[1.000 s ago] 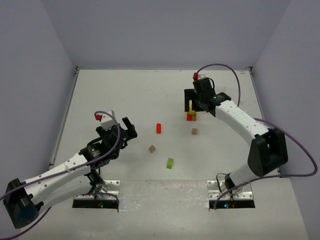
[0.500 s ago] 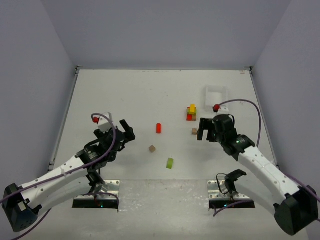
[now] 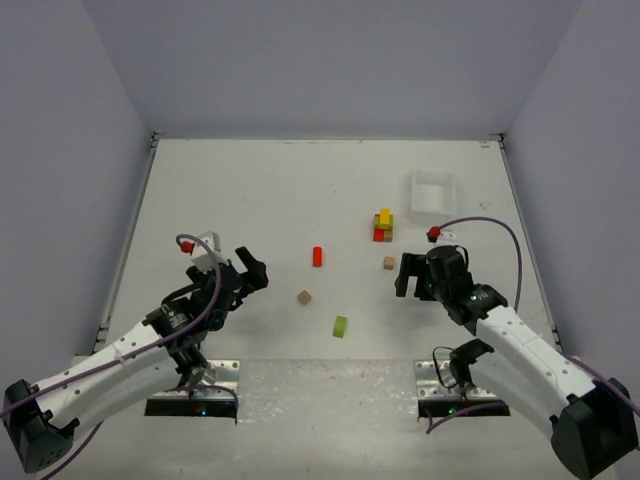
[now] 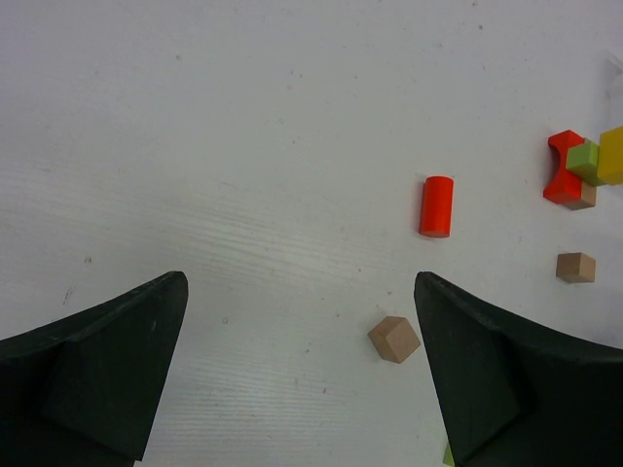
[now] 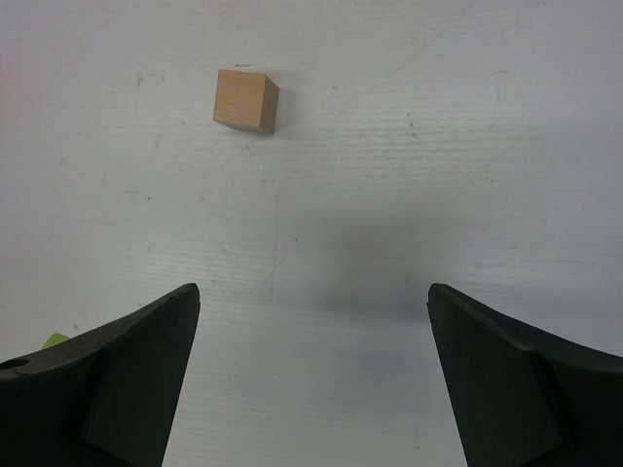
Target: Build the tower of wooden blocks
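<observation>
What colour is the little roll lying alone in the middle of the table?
Red. The cylinder shows best in the left wrist view.

Right pincer spread wide over the white desk, plain brown cube lying ahead, toward its left finger, lime green sliver beside that finger

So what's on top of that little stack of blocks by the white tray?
A yellow block sits on top of the stack, over a lime green piece and a red block at the bottom. How they join underneath is covered from here.
</observation>
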Controlling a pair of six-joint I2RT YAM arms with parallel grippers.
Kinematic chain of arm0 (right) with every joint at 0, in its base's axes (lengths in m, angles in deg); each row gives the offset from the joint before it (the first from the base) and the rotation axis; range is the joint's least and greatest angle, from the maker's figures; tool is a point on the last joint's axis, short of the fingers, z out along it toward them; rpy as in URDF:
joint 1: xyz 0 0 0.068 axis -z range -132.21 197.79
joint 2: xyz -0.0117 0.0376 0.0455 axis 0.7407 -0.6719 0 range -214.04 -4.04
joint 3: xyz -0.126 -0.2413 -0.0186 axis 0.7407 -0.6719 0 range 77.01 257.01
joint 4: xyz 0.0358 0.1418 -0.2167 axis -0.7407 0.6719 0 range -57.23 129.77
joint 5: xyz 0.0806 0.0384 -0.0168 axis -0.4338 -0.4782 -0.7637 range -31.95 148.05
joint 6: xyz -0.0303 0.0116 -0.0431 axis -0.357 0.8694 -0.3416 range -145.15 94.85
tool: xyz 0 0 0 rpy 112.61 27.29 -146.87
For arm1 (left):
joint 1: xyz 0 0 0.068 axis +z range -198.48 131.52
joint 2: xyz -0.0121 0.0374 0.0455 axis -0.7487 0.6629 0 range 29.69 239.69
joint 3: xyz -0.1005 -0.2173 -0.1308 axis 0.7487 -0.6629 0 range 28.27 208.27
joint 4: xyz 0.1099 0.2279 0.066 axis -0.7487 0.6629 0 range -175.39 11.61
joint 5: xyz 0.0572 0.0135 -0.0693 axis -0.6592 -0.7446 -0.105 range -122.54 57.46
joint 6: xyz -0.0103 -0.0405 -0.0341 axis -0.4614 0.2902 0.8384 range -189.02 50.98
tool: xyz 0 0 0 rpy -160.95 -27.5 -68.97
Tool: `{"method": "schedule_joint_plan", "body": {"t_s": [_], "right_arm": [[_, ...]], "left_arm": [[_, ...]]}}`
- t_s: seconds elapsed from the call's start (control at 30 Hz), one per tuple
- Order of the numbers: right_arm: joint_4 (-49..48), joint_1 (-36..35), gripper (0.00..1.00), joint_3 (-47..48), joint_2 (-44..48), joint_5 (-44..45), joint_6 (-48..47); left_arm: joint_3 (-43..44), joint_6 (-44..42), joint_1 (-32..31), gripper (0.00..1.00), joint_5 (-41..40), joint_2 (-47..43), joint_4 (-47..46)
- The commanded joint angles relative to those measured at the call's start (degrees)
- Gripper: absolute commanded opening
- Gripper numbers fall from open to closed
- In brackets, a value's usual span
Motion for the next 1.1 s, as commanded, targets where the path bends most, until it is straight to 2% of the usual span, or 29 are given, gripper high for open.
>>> {"method": "schedule_joint_plan", "body": {"t_s": [0.0,0.27,0.53,0.77,0.93,1.0,1.03,1.07], "right_arm": [[-2.53,-0.08,0.99,4.44,-4.51,-0.83,-0.04],[-3.76,-0.12,0.99,10.13,-16.15,-1.94,0.42],[-4.84,-0.48,0.99,12.63,-21.23,-1.17,1.05],[-6.10,-1.08,0.98,16.05,-26.53,-0.51,0.34],[-7.11,-1.13,0.90,19.10,-31.63,2.13,1.15],[-7.58,-1.11,0.82,20.45,-34.91,3.63,1.06],[-7.60,-1.11,0.82,20.80,-35.03,3.68,1.05],[-7.79,-1.17,0.75,21.76,-36.76,4.36,1.05]], "left_arm": [[0.62,-0.12,0.48,1.00,0.71,2.01,-4.05],[-1.87,-1.25,0.48,1.00,0.94,0.16,-4.93],[-4.28,-1.13,0.48,1.00,1.28,-6.11,-5.59],[-4.18,-1.21,0.48,1.00,1.27,-5.20,-5.96],[-3.95,-1.19,0.48,1.00,0.99,-3.93,-6.04],[-4.03,-1.04,0.48,1.00,0.92,-3.63,-6.13],[-4.04,-1.04,0.48,1.00,0.92,-3.63,-6.13],[-4.10,-1.04,0.48,1.00,0.92,-3.57,-6.19]]}}
